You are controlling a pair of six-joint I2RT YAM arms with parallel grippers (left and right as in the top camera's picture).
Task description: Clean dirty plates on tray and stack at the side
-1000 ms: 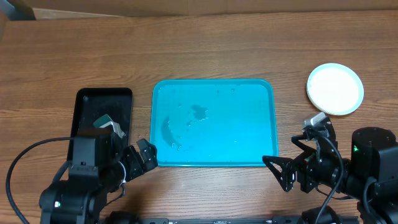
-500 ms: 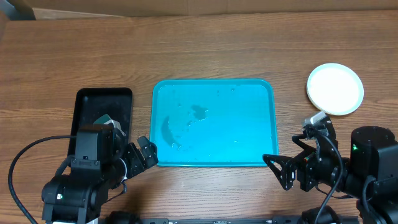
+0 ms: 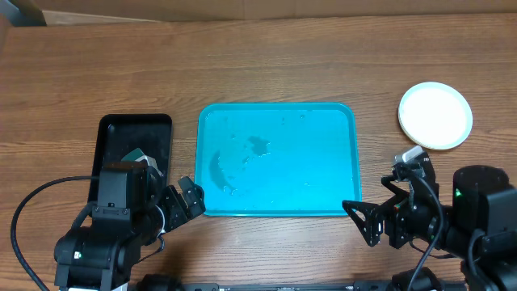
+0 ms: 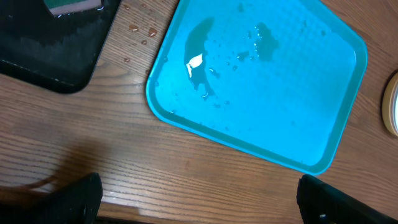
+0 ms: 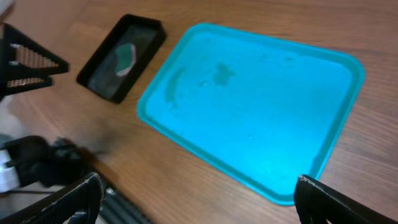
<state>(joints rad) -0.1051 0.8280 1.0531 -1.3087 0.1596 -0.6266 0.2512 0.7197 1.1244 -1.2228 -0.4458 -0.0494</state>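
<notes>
two end effectors sit nearest, both by the near edge of the tray (image 3: 323, 178). the left end effector (image 3: 182, 202) is close beside the tray's near left corner, its jaws spread wide with nothing between them. the right end effector (image 3: 361, 222) is just off the near right corner, likewise spread wide and empty. in each wrist view the dark fingertips (image 4: 81, 199) show at the lower corners, with nothing held between them.

the turquoise tray lies flat at the middle of the tabletop, long side toward the arms. its floor is wet, with a curved puddle (image 3: 218, 170) toward its left side and small droplets further in.

left of the tray, just apart from it, a black tray (image 3: 113, 137) lies lengthwise, holding a green and white sponge (image 3: 137, 156). a few water drops (image 4: 140, 28) dot the wood between the two trays.

furthest off, beyond the tray's far right corner and well apart from it, a round white plate (image 3: 435, 115) rests on the tabletop with a pale rim around it. whether other plates lie beneath it i cannot tell.
</notes>
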